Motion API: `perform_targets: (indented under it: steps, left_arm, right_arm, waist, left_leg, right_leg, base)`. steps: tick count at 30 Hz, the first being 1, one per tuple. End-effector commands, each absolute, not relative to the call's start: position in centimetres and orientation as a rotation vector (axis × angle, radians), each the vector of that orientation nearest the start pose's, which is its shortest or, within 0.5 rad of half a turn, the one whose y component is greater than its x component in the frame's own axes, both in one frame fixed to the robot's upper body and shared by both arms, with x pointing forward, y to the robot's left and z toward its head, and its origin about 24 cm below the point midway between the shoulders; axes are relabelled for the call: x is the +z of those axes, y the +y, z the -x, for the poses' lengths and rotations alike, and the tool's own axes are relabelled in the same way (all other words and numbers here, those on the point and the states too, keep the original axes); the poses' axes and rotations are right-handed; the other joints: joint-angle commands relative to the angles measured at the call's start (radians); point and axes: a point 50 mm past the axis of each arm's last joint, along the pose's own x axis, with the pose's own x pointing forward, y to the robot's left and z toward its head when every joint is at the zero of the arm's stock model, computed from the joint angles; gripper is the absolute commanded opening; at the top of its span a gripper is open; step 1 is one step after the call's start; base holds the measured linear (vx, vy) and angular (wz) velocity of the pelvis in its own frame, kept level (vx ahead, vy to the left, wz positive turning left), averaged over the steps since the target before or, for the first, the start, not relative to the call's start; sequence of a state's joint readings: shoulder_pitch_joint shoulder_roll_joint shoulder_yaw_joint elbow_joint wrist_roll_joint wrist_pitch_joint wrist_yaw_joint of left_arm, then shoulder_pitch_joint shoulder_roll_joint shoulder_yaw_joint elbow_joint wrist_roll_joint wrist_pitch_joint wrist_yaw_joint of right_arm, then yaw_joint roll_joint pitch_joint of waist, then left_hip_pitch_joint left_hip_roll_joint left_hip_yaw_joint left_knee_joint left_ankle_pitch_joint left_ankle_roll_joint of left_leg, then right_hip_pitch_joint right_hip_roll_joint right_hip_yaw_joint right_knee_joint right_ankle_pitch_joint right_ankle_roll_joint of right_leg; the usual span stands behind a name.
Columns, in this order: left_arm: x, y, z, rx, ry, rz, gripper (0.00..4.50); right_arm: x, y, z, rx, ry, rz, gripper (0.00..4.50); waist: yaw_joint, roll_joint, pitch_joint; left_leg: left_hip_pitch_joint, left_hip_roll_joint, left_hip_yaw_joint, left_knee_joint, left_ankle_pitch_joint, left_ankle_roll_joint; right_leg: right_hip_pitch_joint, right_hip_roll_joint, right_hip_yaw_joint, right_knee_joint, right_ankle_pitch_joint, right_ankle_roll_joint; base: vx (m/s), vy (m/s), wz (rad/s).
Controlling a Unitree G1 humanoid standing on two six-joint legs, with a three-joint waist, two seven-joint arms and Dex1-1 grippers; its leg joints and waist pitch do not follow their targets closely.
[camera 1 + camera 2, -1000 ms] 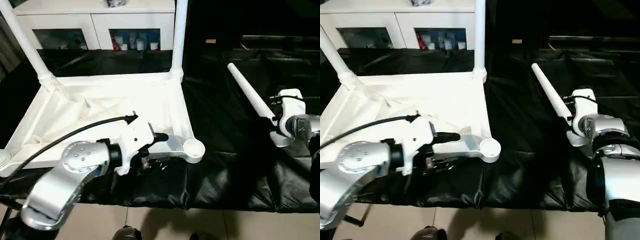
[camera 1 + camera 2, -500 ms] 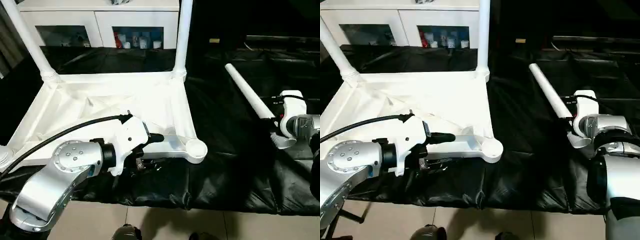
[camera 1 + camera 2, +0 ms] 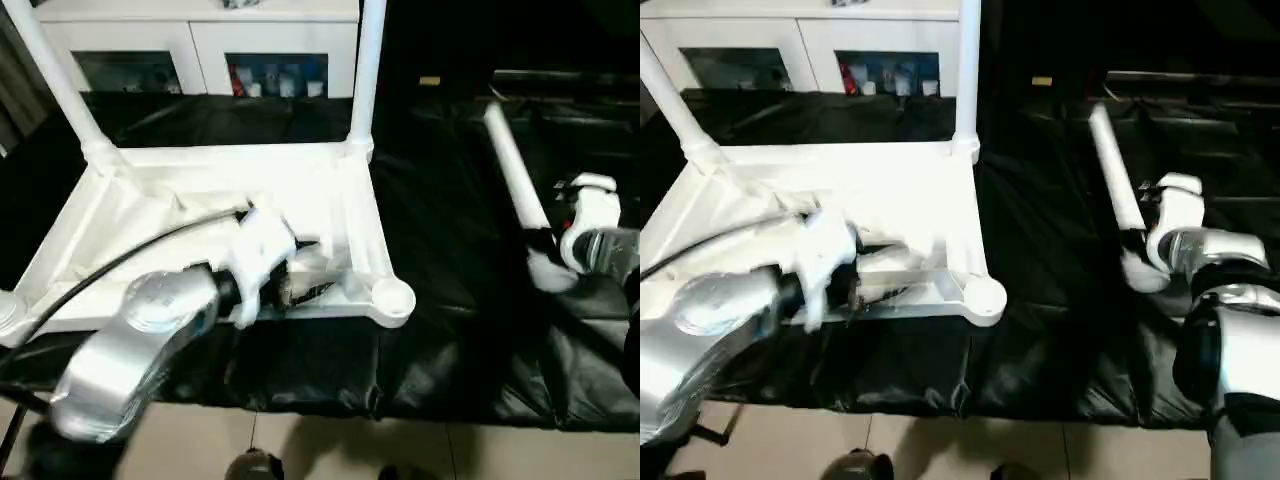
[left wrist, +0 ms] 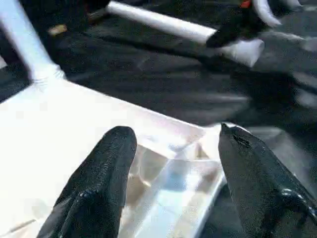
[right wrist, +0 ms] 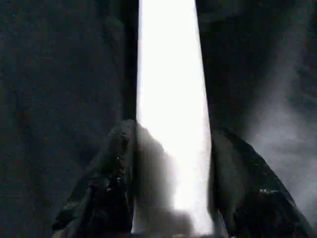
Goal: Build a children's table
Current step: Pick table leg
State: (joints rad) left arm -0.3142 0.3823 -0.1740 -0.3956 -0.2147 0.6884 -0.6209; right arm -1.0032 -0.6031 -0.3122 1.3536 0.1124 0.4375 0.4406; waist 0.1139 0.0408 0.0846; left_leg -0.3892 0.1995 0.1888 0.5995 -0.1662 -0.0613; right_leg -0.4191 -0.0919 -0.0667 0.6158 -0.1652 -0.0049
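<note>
The children's table (image 3: 200, 190) lies upside down on the black cloth, ribbed underside up. Two white legs (image 3: 365, 70) (image 3: 55, 85) stand in its far corners. The near right corner socket (image 3: 393, 300) is empty. My left gripper (image 4: 176, 131) hovers open over the near rim beside that socket, one finger above the white underside and the other toward the cloth. A loose white leg (image 3: 510, 170) lies to the right, thin end pointing away. My right gripper (image 5: 171, 163) is shut on it near its thick end, both fingers (image 5: 106, 188) pressed against its sides.
A white glass-doored cabinet (image 3: 200, 50) stands behind the table. The black cloth (image 3: 450, 330) covers the work surface and hangs over its near edge, with tiled floor (image 3: 400, 450) below. The ringed base of another fitted leg shows at the near left corner.
My right gripper has closed on the loose leg and swung its thin end from pointing far-left to almost straight away. My left arm has shifted slightly along the near rim.
</note>
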Motion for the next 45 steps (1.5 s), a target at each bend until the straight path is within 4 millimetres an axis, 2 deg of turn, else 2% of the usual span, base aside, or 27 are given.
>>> perform_targets:
  steps: [1,6,7,8,9,10,11,12,13,14,15,18,19,20,22,23,24,31,32,33,34,35,37,42,43,45]
  left_arm:
    - [13.7,11.3,-27.4,-0.822,0.111,-0.222,3.05]
    - [13.9,9.9,-28.7,-0.800,0.095,-0.090,3.05]
    - [13.9,9.5,-29.0,-0.803,0.101,-0.043,3.05]
    - [14.0,8.9,-29.4,-0.814,0.124,0.050,3.05]
    - [14.0,8.9,-29.4,-0.814,0.124,0.050,3.05]
    - [14.0,8.9,-29.4,-0.814,0.124,0.050,3.05]
    - [14.3,8.3,-29.7,-0.834,0.116,0.125,3.05]
    - [14.5,8.0,-29.9,-0.846,0.114,0.172,3.05]
    - [14.9,7.7,-30.0,-0.863,0.104,0.222,3.05]
    - [15.1,7.5,-30.1,-0.875,0.098,0.257,3.05]
    - [15.4,7.2,-30.2,-0.882,0.099,0.304,3.05]
    - [15.7,6.9,-30.5,-0.885,0.099,0.359,3.05]
    - [15.7,6.9,-30.5,-0.885,0.099,0.359,3.05]
    - [16.4,6.3,-30.5,-0.919,0.100,0.468,3.05]
    - [16.6,5.9,-30.4,-0.942,0.101,0.518,3.05]
    - [16.9,5.6,-30.3,-0.963,0.098,0.555,3.05]
    - [17.2,5.3,-30.2,-0.985,0.095,0.593,3.05]
    - [17.8,4.2,-30.5,-1.008,0.110,0.689,3.05]
    - [17.9,4.0,-30.5,-1.014,0.110,0.702,3.05]
    - [18.0,4.0,-30.5,-1.015,0.109,0.704,3.05]
    - [18.4,3.9,-30.5,-1.023,0.097,0.737,3.05]
    - [18.5,3.8,-30.5,-1.016,0.098,0.750,3.05]
    - [18.4,3.8,-30.5,-1.006,0.107,0.756,3.05]
    - [17.3,4.1,-32.1,-0.766,0.195,0.704,3.05]
    - [17.1,4.2,-32.3,-0.732,0.209,0.691,2.88]
    - [16.7,4.5,-32.9,-0.636,0.236,0.703,2.70]
  right_arm:
    - [11.0,-30.4,-36.7,0.022,0.444,-0.327,1.89]
    - [12.0,-29.2,-37.1,0.218,0.250,-0.465,1.89]
    - [12.2,-28.7,-37.0,0.283,0.200,-0.491,1.89]
    - [12.4,-27.7,-36.8,0.421,0.128,-0.537,1.89]
    - [12.4,-27.7,-36.8,0.421,0.128,-0.537,1.89]
    - [12.4,-27.7,-36.8,0.421,0.128,-0.537,1.89]
    - [12.7,-26.4,-36.2,0.564,0.070,-0.570,1.89]
    - [12.7,-25.7,-35.7,0.630,0.055,-0.581,1.89]
    - [12.8,-24.9,-35.0,0.702,0.035,-0.596,1.89]
    - [12.9,-24.4,-34.5,0.749,0.024,-0.607,1.88]
    - [13.0,-23.7,-33.8,0.805,0.009,-0.619,1.88]
    - [13.3,-23.0,-32.9,0.871,-0.010,-0.638,1.88]
    - [13.3,-23.0,-32.9,0.871,-0.010,-0.638,1.88]
    - [13.5,-22.1,-31.6,0.964,-0.020,-0.662,1.88]
    - [13.6,-21.5,-31.1,1.005,-0.016,-0.667,1.88]
    - [13.6,-21.1,-30.8,1.032,-0.011,-0.668,1.88]
    - [13.6,-20.5,-30.3,1.060,0.000,-0.671,1.88]
    - [13.2,-17.8,-28.9,1.148,0.098,-0.606,1.88]
    - [13.2,-17.6,-28.8,1.155,0.104,-0.595,1.88]
    - [13.2,-17.5,-28.8,1.156,0.106,-0.593,1.88]
    - [12.9,-16.9,-28.8,1.165,0.135,-0.558,1.88]
    - [12.7,-16.3,-28.8,1.171,0.156,-0.535,1.88]
    - [12.6,-15.9,-28.8,1.176,0.161,-0.518,1.88]
    - [12.4,-13.9,-29.3,1.109,0.167,-0.353,1.88]
    - [12.3,-13.7,-29.3,1.097,0.171,-0.324,1.88]
    - [11.9,-12.5,-29.4,1.085,0.187,-0.225,1.88]
  waist:
    - [0.005,-0.021,-0.090]
    - [0.009,-0.025,-0.095]
    - [0.011,-0.024,-0.097]
    - [0.011,-0.022,-0.098]
    - [0.013,-0.025,-0.097]
    - [0.016,-0.025,-0.103]
    - [0.016,-0.027,-0.099]
    - [0.022,-0.026,-0.102]
    - [0.023,-0.031,-0.104]
    - [0.031,-0.029,-0.102]
    - [0.033,-0.036,-0.105]
    - [0.039,-0.031,-0.100]
    - [0.040,-0.032,-0.098]
    - [0.038,-0.029,-0.094]
    - [0.039,-0.029,-0.094]
    - [0.037,-0.030,-0.095]
    - [0.038,-0.027,-0.097]
    - [0.032,-0.030,-0.094]
    - [0.028,-0.042,-0.093]
    - [0.031,-0.039,-0.094]
    - [0.030,-0.041,-0.093]
    - [0.030,-0.037,-0.093]
    - [0.030,-0.038,-0.094]
    - [0.030,-0.038,-0.097]
    - [0.028,-0.040,-0.096]
    - [0.031,-0.036,-0.099]
  left_leg:
    - [0.008,0.014,-0.004,-0.052,-0.222,0.027]
    - [0.004,0.015,-0.001,-0.047,-0.185,0.065]
    - [0.004,0.017,-0.001,-0.044,-0.170,0.076]
    - [0.003,0.017,0.001,-0.042,-0.157,0.088]
    - [0.004,0.015,0.003,-0.041,-0.153,0.099]
    - [0.002,0.021,-0.002,-0.040,-0.123,0.108]
    - [0.003,0.015,0.003,-0.039,-0.119,0.117]
    - [0.008,0.019,0.003,-0.037,-0.123,0.121]
    - [0.006,0.020,0.002,-0.038,-0.107,0.131]
    - [0.009,0.021,0.001,-0.039,-0.102,0.133]
    - [0.009,0.023,0.000,-0.040,-0.102,0.133]
    - [0.014,0.026,0.000,-0.044,-0.145,0.097]
    - [0.015,0.024,0.001,-0.046,-0.156,0.082]
    - [0.017,0.024,0.003,-0.048,-0.173,0.071]
    - [0.016,0.024,0.000,-0.051,-0.179,0.067]
    - [0.011,0.022,-0.003,-0.053,-0.176,0.061]
    - [0.013,0.023,-0.005,-0.052,-0.174,0.057]
    - [0.011,0.021,-0.007,-0.058,-0.188,0.035]
    - [0.008,0.019,-0.006,-0.058,-0.186,0.035]
    - [0.009,0.019,-0.007,-0.058,-0.183,0.033]
    - [0.008,0.019,-0.006,-0.057,-0.180,0.032]
    - [0.007,0.019,-0.007,-0.058,-0.177,0.029]
    - [0.009,0.020,-0.008,-0.059,-0.181,0.027]
    - [0.012,0.023,-0.011,-0.064,-0.192,0.007]
    - [0.012,0.021,-0.010,-0.063,-0.196,0.002]
    - [0.012,0.022,-0.012,-0.063,-0.194,-0.007]
  right_leg:
    - [0.054,-0.039,0.027,-0.068,-0.260,-0.223]
    - [0.059,-0.038,0.025,-0.064,-0.205,-0.245]
    - [0.060,-0.039,0.025,-0.060,-0.187,-0.252]
    - [0.060,-0.038,0.025,-0.059,-0.166,-0.258]
    - [0.060,-0.037,0.026,-0.063,-0.158,-0.258]
    - [0.062,-0.040,0.023,-0.054,-0.130,-0.272]
    - [0.060,-0.033,0.024,-0.058,-0.128,-0.273]
    - [0.059,-0.038,0.026,-0.058,-0.125,-0.272]
    - [0.062,-0.036,0.026,-0.055,-0.113,-0.269]
    - [0.060,-0.036,0.027,-0.057,-0.126,-0.255]
    - [0.061,-0.038,0.026,-0.057,-0.134,-0.255]
    - [0.053,-0.042,0.026,-0.070,-0.248,-0.229]
    - [0.052,-0.042,0.027,-0.076,-0.285,-0.208]
    - [0.049,-0.040,0.028,-0.083,-0.316,-0.189]
    - [0.051,-0.042,0.029,-0.087,-0.333,-0.173]
    - [0.053,-0.043,0.027,-0.087,-0.345,-0.162]
    - [0.053,-0.045,0.026,-0.086,-0.344,-0.163]
    - [0.053,-0.045,0.027,-0.098,-0.393,-0.114]
    - [0.054,-0.045,0.026,-0.101,-0.404,-0.102]
    - [0.053,-0.047,0.026,-0.099,-0.409,-0.099]
    - [0.052,-0.048,0.026,-0.100,-0.419,-0.093]
    - [0.051,-0.047,0.026,-0.100,-0.415,-0.092]
    - [0.049,-0.045,0.027,-0.101,-0.406,-0.088]
    - [0.049,-0.044,0.027,-0.097,-0.373,-0.075]
    - [0.048,-0.041,0.028,-0.099,-0.373,-0.064]
    - [0.049,-0.044,0.029,-0.096,-0.364,-0.059]
  base:
    - [0.000,0.000,0.00]
    - [0.000,0.000,0.00]
    - [0.000,0.000,0.00]
    - [0.000,0.000,0.00]
    - [0.000,0.000,0.00]
    - [0.000,0.000,0.00]
    - [0.000,0.000,0.00]
    - [0.000,0.000,0.00]
    - [0.000,0.000,0.00]
    - [0.000,0.000,0.00]
    - [0.000,0.000,0.00]
    - [0.000,0.000,0.00]
    - [0.000,0.000,0.00]
    - [0.000,0.000,0.00]
    - [0.000,0.000,0.00]
    - [0.000,0.000,0.00]
    - [0.000,0.000,0.00]
    - [0.000,0.000,0.00]
    - [0.000,0.000,0.00]
    - [0.000,0.000,0.00]
    - [0.000,0.000,0.00]
    - [0.000,0.000,0.00]
    - [0.000,0.000,0.00]
    - [0.000,0.000,0.00]
    - [0.000,0.000,0.00]
    - [0.000,0.000,0.00]
